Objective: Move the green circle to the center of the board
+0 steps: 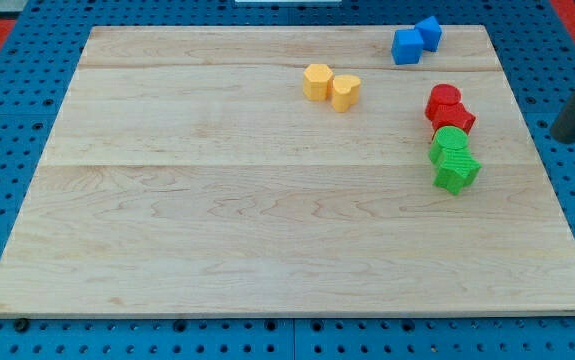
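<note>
Two green blocks sit at the board's right side, touching each other. The upper one (pixel 449 143) looks round, like the green circle; the lower one (pixel 456 172) has a star-like outline. The round one touches a red block (pixel 455 119) just above it. My dark rod enters from the view's right edge, and my tip (pixel 565 135) rests off the wooden board (pixel 217 200), over the blue pegboard. The tip is to the right of the green blocks, well apart from them and about level with the round one.
A second red block (pixel 443 99) sits atop the red-green column. Two yellow blocks (pixel 317 82) (pixel 345 92) lie together at top centre. Two blue blocks (pixel 405 46) (pixel 429 32) lie near the top right edge. Blue pegboard (pixel 7 150) surrounds the board.
</note>
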You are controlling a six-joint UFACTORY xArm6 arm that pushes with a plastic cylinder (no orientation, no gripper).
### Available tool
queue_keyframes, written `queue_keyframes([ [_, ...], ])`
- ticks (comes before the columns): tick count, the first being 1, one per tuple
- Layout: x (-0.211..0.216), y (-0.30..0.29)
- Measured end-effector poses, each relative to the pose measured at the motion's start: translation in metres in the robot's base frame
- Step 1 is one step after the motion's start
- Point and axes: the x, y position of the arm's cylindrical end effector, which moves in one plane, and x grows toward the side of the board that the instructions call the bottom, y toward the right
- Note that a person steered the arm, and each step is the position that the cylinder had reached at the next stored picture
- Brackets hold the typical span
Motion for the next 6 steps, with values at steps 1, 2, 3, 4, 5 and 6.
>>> queue_keyframes([
  [1, 0.005, -0.025],
  [2, 0.005, -0.066],
  [3, 0.005, -0.137],
  [4, 0.005, -0.211],
  [5, 0.012, -0.256],
  [6, 0.019, -0.257],
])
